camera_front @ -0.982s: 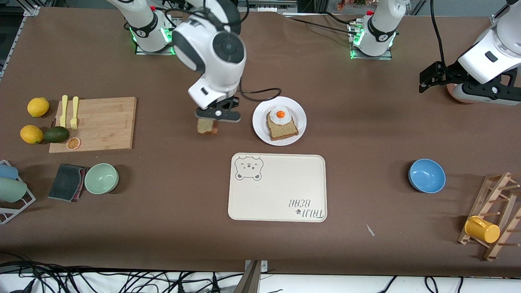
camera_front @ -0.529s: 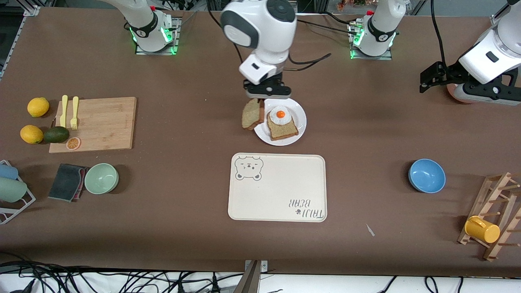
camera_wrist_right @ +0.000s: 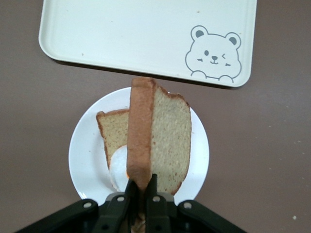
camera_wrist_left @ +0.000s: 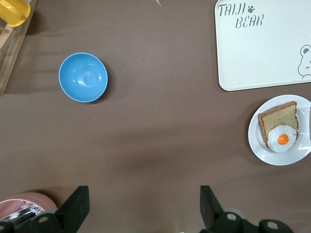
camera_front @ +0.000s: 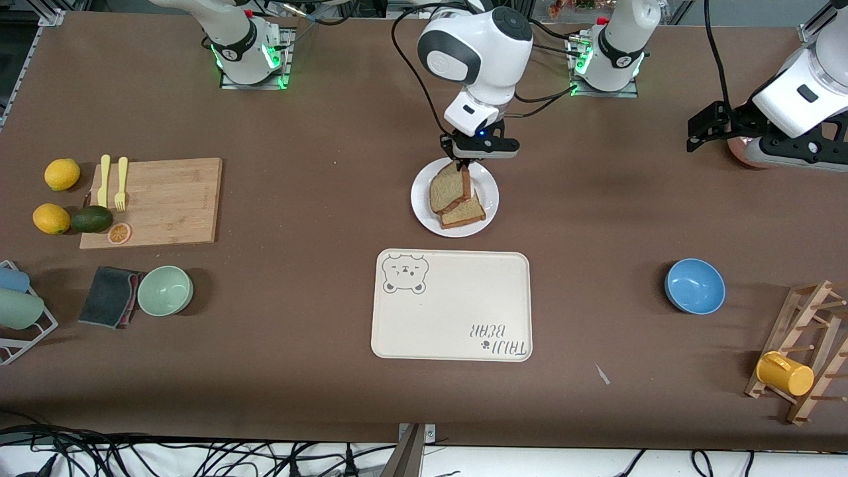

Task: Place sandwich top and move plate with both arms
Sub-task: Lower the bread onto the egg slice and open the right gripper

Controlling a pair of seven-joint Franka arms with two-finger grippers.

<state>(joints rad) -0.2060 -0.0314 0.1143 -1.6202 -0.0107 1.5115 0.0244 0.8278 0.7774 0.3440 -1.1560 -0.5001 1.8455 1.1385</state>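
The light tan speckled bread slice (camera_front: pixel 450 189) pinched in my right gripper (camera_front: pixel 465 161) hangs over the small round white plate (camera_front: pixel 421 205), hiding the fried egg from the front camera. My right wrist view shows only a sliver of egg white (camera_wrist_right: pixel 118 171) beside the slice. The darker toast slice (camera_front: pixel 465 212) beneath is half covered. My left gripper's (camera_wrist_left: pixel 141 213) black fingers (camera_wrist_left: pixel 76 208) are cut off at the frame edge, as is the plate's rim (camera_wrist_left: pixel 306 127).

Robot lab: bolted arm bases (camera_front: pixel 248 50), cable tangle (camera_front: pixel 199 457), staged kitchen props.
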